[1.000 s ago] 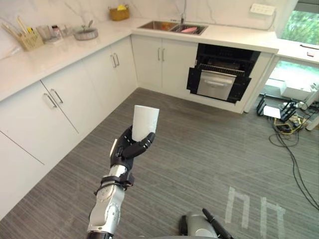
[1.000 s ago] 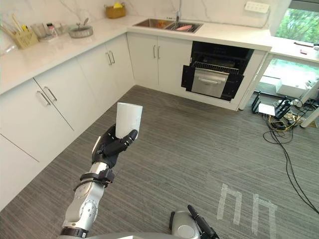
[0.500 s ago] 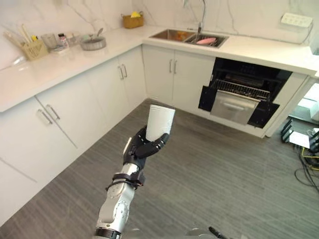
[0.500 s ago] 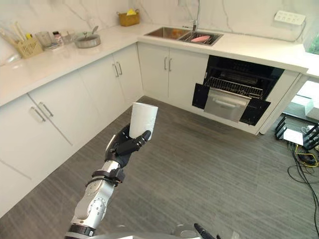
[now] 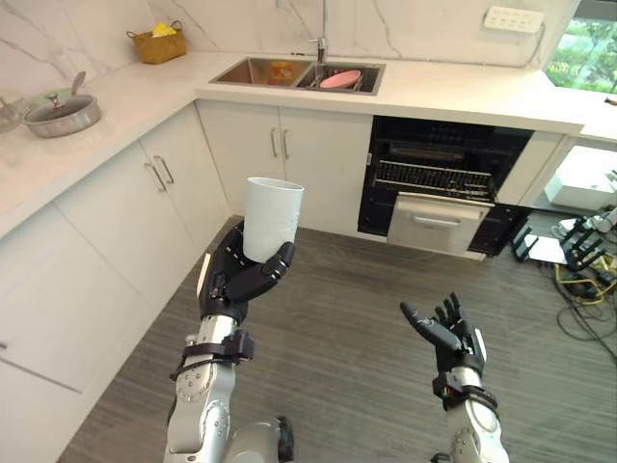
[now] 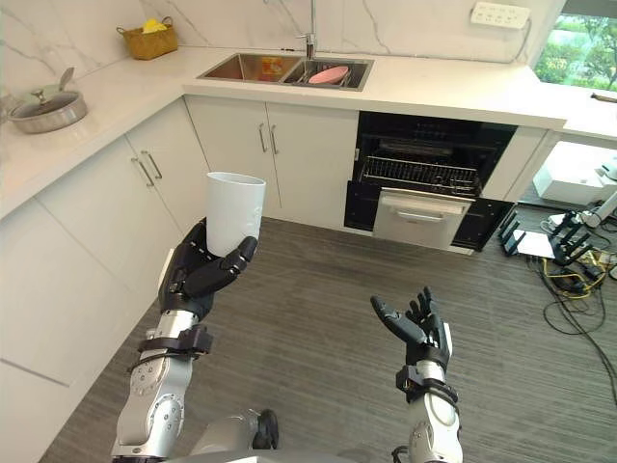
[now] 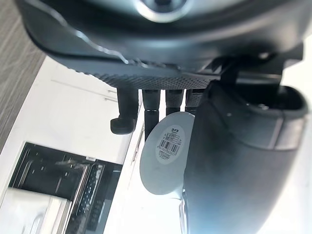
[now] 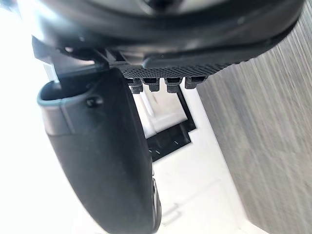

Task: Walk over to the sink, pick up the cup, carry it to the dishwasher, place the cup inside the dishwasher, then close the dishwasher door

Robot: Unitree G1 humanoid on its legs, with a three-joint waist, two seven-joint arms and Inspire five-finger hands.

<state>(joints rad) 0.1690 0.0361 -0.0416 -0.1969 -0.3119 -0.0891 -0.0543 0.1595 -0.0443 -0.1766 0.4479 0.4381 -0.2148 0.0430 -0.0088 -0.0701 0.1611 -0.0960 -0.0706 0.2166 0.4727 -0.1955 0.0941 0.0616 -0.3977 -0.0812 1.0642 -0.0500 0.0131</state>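
Cup [image 5: 273,218]: white, upright, mouth up, held over the floor, well apart from the dishwasher.
Left hand [image 5: 234,282]: fingers and thumb curled round the cup's base.
Right hand [image 5: 453,336]: relaxed, palm facing inward, holding nothing.
Sink [image 5: 241,69]: pink dish [image 5: 340,79] in the right basin, something orange [image 5: 280,69] in the left.
Dishwasher [image 5: 443,149]: open, wire rack [image 5: 434,177] showing.
Basket [image 5: 154,48]: on the counter, something yellow [image 5: 166,30] inside.

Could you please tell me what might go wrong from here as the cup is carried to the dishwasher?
The left hand grips the cup only near its base, so it might tip or slip while walking. The door of the dishwasher looks only partly lowered, which may crowd the placement.
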